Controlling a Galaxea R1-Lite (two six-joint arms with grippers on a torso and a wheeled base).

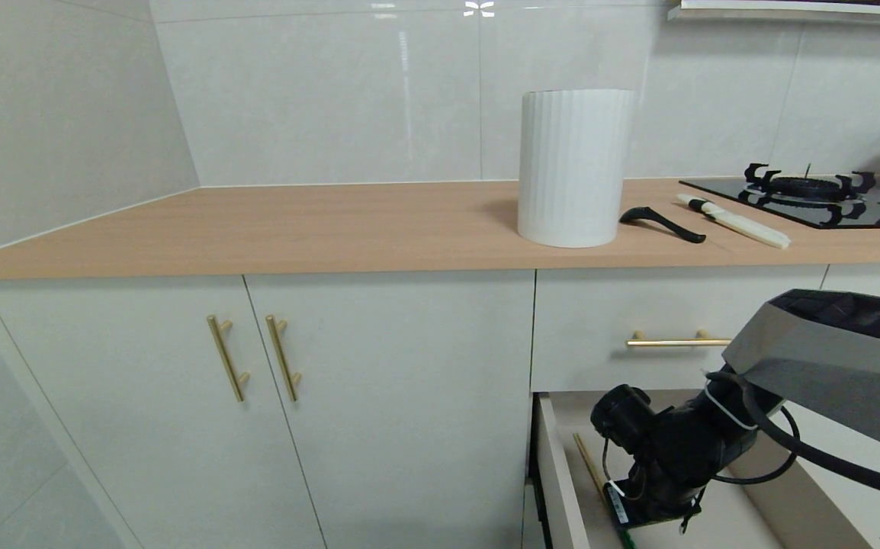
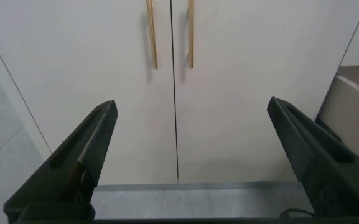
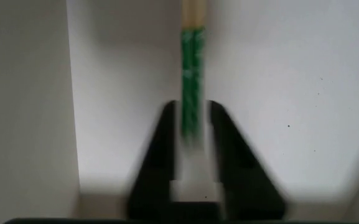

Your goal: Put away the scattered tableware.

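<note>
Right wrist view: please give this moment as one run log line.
right end effector: opening around green-tipped wooden chopsticks | place: inside open white drawer | left end effector: open, facing white cabinet doors

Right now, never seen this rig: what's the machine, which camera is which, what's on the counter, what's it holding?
It is a two-armed robot on wheels. The wide picture comes from its head camera; the other two come from a camera on each wrist, looking along that gripper. On the counter stands a white ribbed canister, with a black spoon and a white utensil beside it, near a stove. The right gripper is down in the open drawer, opening around chopsticks with green ends. The left gripper is open, holding nothing, facing the cabinet doors.
</note>
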